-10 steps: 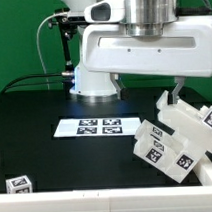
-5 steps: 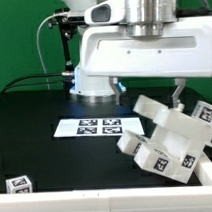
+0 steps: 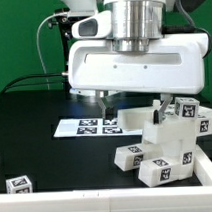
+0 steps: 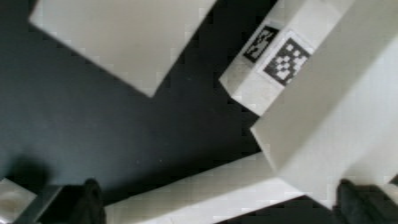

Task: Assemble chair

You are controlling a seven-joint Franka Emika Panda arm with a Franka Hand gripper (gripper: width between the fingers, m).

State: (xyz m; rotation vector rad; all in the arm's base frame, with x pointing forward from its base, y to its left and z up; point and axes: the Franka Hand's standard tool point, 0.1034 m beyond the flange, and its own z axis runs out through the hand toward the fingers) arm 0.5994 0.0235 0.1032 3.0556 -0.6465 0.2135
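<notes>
The chair [image 3: 168, 143] is a blocky body of joined white tagged pieces at the exterior view's right, near the table's front edge. My gripper [image 3: 136, 102] hangs just over its upper left slab. It is open, with the jaws spread wide. In the wrist view the gripper [image 4: 228, 205] has a white slab [image 4: 196, 190] of the chair between its dark fingers [image 4: 79, 203]. I see no finger pressed against it. A tagged bar [image 4: 281, 55] and a broad white panel [image 4: 121, 40] lie further off in that view.
The marker board [image 3: 85, 126] lies flat on the black table behind the chair's left side. One small white tagged block [image 3: 17, 184] sits alone at the front left. The arm's white base [image 3: 93, 83] stands at the back against a green backdrop.
The arm has swung toward the exterior view's left. The chair body has turned from tilted to more upright and shifted left. The jaws have stayed wide apart.
</notes>
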